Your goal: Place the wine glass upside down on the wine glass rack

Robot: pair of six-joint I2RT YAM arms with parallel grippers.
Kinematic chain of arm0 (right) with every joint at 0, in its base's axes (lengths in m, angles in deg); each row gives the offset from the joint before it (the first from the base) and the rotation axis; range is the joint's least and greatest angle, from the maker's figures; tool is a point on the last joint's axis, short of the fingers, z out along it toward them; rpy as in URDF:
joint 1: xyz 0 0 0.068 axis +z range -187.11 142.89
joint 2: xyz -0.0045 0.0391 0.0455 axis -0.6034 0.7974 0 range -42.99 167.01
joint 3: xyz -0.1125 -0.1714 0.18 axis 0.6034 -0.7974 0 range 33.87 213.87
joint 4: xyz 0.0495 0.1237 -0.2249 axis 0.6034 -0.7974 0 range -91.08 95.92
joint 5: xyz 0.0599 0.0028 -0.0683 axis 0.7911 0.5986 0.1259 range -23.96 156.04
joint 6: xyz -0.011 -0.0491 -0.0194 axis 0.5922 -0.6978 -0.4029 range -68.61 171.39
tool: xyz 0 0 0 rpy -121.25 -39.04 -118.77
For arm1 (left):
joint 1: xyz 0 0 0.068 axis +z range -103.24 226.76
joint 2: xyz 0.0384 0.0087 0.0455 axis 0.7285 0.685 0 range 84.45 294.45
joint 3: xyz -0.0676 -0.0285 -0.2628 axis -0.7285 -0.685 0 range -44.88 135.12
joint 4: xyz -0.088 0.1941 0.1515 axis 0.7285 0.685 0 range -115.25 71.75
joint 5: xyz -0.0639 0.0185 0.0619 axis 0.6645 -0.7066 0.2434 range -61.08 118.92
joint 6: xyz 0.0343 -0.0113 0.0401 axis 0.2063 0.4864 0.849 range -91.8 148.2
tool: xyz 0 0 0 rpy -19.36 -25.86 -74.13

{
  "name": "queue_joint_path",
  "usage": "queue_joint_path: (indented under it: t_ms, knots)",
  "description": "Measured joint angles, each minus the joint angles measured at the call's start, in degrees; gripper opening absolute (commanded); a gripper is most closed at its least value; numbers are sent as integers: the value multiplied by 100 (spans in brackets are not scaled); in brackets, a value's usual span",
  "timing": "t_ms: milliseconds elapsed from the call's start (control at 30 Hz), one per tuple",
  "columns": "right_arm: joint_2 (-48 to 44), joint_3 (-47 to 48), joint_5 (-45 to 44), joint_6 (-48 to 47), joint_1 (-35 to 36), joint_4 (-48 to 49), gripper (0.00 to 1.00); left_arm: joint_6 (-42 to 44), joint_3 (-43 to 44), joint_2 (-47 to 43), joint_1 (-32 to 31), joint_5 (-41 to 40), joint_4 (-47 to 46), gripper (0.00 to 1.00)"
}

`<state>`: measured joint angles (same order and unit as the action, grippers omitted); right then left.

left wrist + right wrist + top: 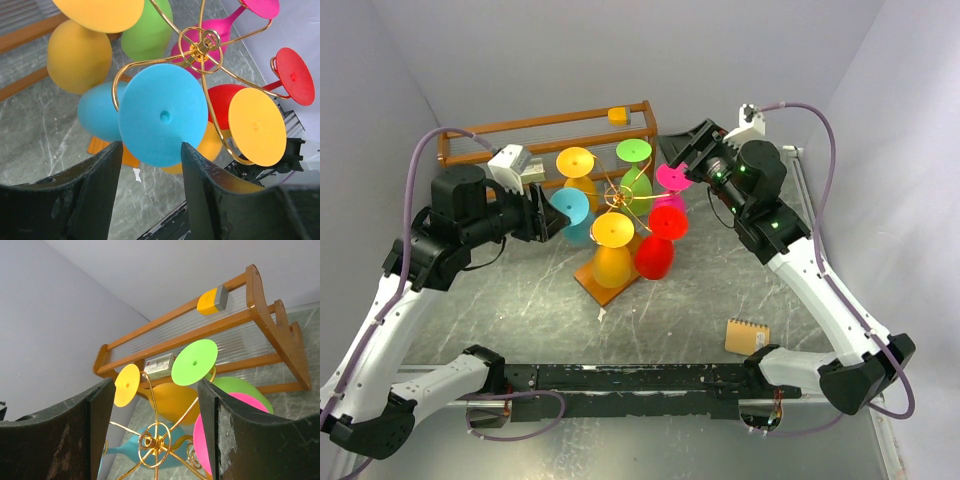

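Observation:
The wine glass rack [620, 193] is a gold wire stand on an orange-brown base [600, 282], and several coloured glasses hang from it upside down. A blue wine glass [162, 115] hangs tilted in a scroll arm, its round foot facing the left wrist camera. My left gripper [151, 147] is open just short of that foot, and I see no contact. At the rack's right side, my right gripper [686, 168] is open. A pink glass foot [201, 440] shows against its right finger [225, 440]. The gold hub [157, 442] lies beyond the jaws.
A brown slatted wooden shelf [550, 130] stands behind the rack with a yellow and grey block [617, 115] on top. Yellow [576, 160], green [633, 150], red [667, 220] and orange [613, 230] glasses crowd the rack. A small notepad [747, 336] lies near the right arm's base.

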<state>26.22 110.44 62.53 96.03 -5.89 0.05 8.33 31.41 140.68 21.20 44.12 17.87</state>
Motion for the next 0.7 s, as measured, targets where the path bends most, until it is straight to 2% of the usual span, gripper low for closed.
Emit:
queue_joint_path:
  t_ms: [133,400,700]
  knots:
    - [-94,-26,-7,4,0,-9,67,0,59,20,0,13,50,72]
    - [-581,-282,-118,-33,0,-254,68,-90,210,-57,0,74,101,79]
    - [-1617,-656,-868,-308,0,-1668,71,-278,361,-608,0,-254,195,94]
